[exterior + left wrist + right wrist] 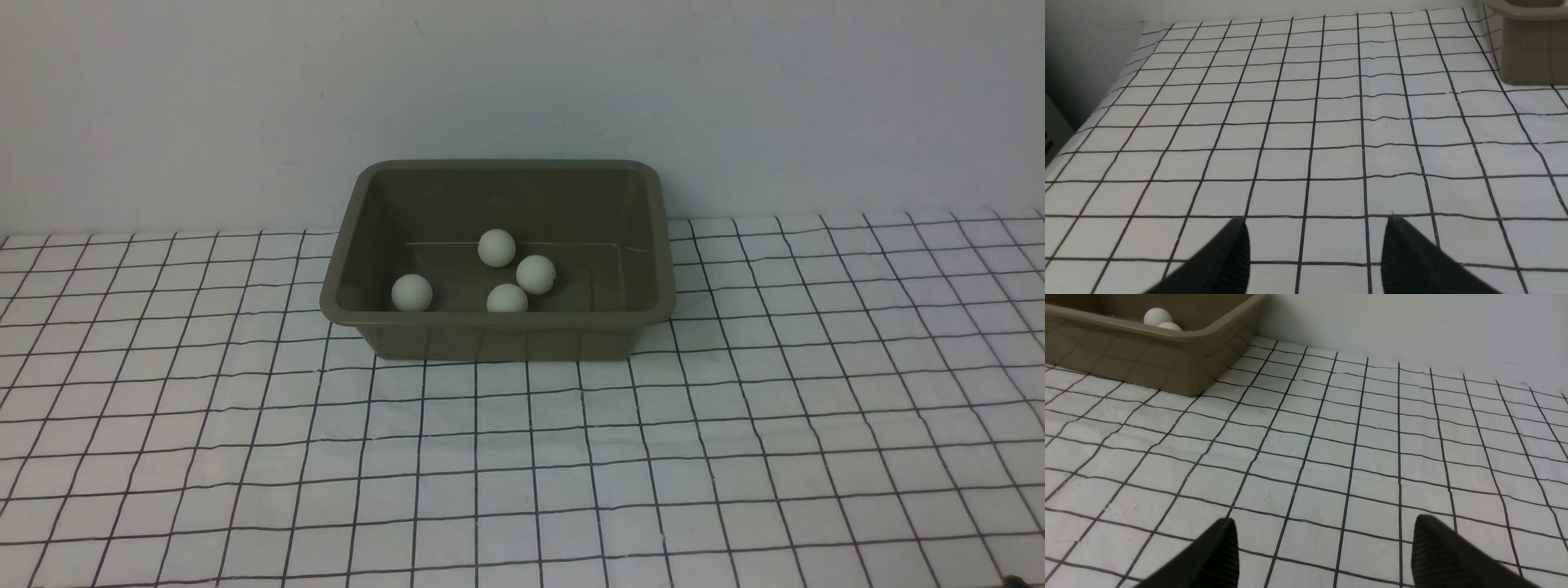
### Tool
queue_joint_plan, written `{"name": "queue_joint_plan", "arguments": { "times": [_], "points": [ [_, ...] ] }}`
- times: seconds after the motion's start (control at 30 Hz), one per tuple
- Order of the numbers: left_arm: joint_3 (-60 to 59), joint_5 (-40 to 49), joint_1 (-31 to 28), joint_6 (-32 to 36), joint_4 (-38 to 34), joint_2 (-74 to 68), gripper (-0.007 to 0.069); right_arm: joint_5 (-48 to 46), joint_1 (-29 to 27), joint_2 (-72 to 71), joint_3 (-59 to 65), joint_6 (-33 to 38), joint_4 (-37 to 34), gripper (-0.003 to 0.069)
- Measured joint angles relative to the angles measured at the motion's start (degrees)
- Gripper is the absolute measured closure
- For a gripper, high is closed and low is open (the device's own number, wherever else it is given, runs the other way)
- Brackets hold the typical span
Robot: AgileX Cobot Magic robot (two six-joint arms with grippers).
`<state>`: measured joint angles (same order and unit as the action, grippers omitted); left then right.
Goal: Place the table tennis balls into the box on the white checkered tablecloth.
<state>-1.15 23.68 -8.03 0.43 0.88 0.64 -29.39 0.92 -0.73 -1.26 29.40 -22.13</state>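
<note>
You have all four balls [496, 247] resting inside the box [498, 333] on the tablecloth [735, 457]; your left gripper [1316, 245] and right gripper [1325, 547] both hang apart, holding nothing

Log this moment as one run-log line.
balls: all four in box | tablecloth: no balls seen | left gripper: open, empty | right gripper: open, empty | task: looks done
</note>
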Motion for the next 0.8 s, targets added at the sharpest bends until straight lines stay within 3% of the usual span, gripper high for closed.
{"name": "queue_joint_plan", "arguments": {
  "times": [0.37,0.8],
  "points": [
    [0.00,0.00,4.06,-0.43,1.69,0.00,0.0230,0.00,0.00,0.00,0.00,0.00,0.00,0.0144],
    [0.00,0.05,4.26,-0.43,2.97,0.00,0.0230,0.00,0.00,0.00,0.00,0.00,0.00,0.0144]
  ]
}}
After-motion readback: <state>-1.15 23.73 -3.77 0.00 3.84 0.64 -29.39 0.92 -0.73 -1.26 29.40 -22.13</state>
